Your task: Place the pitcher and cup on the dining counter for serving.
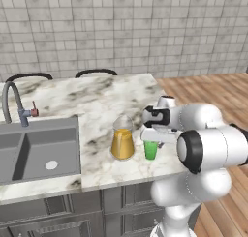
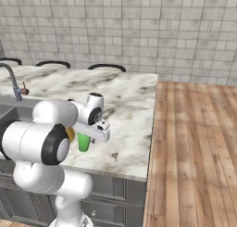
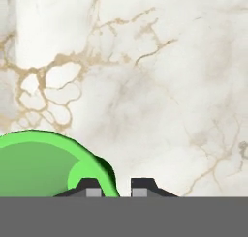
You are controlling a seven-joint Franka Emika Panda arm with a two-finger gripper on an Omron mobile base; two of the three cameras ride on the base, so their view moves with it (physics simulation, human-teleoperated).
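To the far left of the gripper, the sink (image 1: pixel 38 149) with its curved faucet (image 1: pixel 14 103) is sunk into the dining counter (image 1: pixel 106 98), well apart from the work. Nearer, just to the gripper's left in the left base view, the pitcher (image 1: pixel 122 143) stands upright on the marble with its orange-yellow liquid, close beside the cup (image 1: pixel 151 150) but not touching it as far as can be told. The cup stands directly under the hand, its green body showing below the white wrist in both base views (image 2: pixel 84 142). In the hand view the gripper (image 3: pixel 116 188) has its two dark fingertips (image 3: pixel 90 187) drawn close together, one on either side of the cup's rim (image 3: pixel 43 163), which curves across between them, so the jaws appear pinched onto the cup wall. To the gripper's right, the counter ends and wooden floor (image 2: pixel 199 152) runs off beside it. The step in hand seems to be the grasp on the cup, the pitcher not yet dealt with. The next move calls for a straight lift, keeping the thin rim from slipping and steering clear of the pitcher alongside, before carrying the cup to its serving spot.
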